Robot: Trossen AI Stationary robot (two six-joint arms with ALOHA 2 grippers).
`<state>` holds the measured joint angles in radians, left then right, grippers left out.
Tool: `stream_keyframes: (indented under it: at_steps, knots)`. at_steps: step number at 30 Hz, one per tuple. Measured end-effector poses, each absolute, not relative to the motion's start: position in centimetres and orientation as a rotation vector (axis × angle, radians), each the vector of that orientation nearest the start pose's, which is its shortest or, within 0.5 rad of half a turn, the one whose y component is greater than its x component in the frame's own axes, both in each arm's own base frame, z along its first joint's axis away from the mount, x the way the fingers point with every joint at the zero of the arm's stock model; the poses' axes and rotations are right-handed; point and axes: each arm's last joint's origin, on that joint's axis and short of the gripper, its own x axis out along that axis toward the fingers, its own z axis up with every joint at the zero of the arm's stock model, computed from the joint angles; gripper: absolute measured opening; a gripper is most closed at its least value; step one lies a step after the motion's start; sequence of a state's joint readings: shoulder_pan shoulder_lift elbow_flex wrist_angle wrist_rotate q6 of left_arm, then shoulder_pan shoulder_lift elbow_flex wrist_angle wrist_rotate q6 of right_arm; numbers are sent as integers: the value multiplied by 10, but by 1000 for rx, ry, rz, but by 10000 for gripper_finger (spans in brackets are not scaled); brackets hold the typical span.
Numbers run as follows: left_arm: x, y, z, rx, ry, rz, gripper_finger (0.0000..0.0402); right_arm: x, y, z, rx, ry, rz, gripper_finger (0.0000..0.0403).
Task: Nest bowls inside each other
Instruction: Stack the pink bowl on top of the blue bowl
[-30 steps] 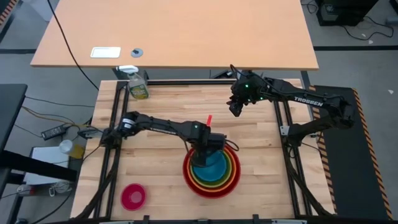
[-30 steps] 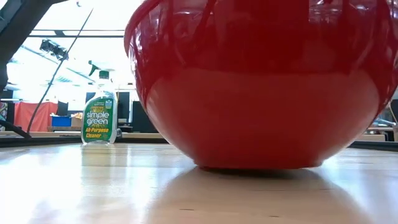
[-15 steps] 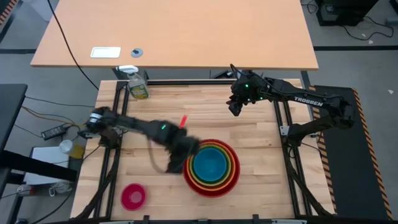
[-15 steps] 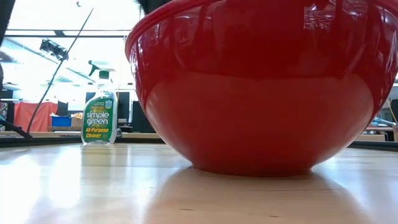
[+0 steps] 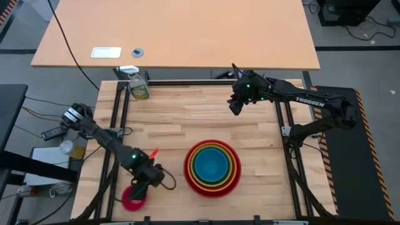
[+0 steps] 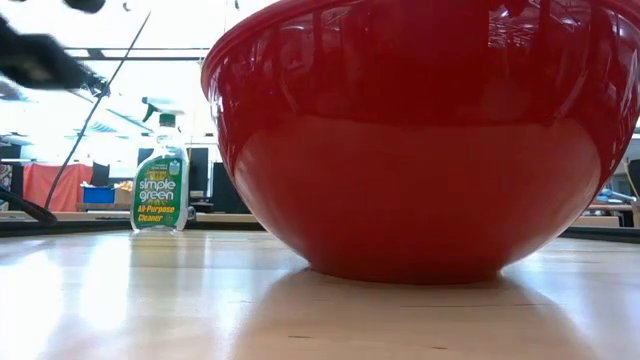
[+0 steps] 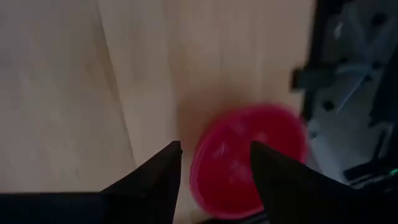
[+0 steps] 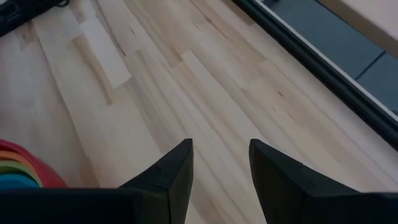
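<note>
Near the table's middle stands a stack of nested bowls (image 5: 212, 168): big red outermost, then orange, yellow-green and blue (image 5: 210, 165) in the centre. The red bowl (image 6: 420, 140) fills the low view, resting on its base. The small pink bowl (image 5: 132, 199) sits alone by the near left corner. My left gripper (image 5: 145, 183) hovers open above the pink bowl (image 7: 249, 158), whose near rim shows between the fingers. My right gripper (image 5: 235, 106) waits open above the far right of the table (image 8: 219, 168).
A green spray bottle (image 5: 138, 84) stands at the far left corner, also in the low view (image 6: 160, 180). The black frame rails (image 5: 115, 125) run along the table's left and right sides. Bare wood lies between the pink bowl and the stack.
My left gripper has swung from above the blue bowl in the stack toward the table's near left corner, turning as it went, and now stands over the pink bowl. Its fingers have stayed open. The stack has settled slightly in the low view.
</note>
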<state>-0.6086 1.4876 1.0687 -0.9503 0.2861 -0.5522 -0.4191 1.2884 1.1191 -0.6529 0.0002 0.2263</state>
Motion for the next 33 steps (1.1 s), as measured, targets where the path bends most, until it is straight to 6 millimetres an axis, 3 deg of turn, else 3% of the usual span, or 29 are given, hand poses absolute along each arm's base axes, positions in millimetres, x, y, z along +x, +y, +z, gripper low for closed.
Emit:
stream_keyframes:
  at_steps: [7, 15, 18, 24, 30, 33]
  knots:
    - [190, -163, 202, -163, 1659, -346, 194, 242, -108, 305, 401, 746, -506, 164]
    - [180, -167, 177, -212, 1654, -373, 188, 242, -108, 305, 430, 733, -534, 164]
    - [179, -165, 174, -223, 1668, -346, 152, 242, -108, 305, 435, 732, -538, 164]
    - [178, -163, 174, -237, 1695, -328, 18, 243, -109, 306, 427, 716, -546, 164]
    - [188, -148, 177, -350, 1686, -218, 13, 243, -109, 306, 420, 718, -543, 164]
    - [197, -140, 193, -361, 1603, -251, 8, 243, -109, 306, 411, 720, -539, 164]
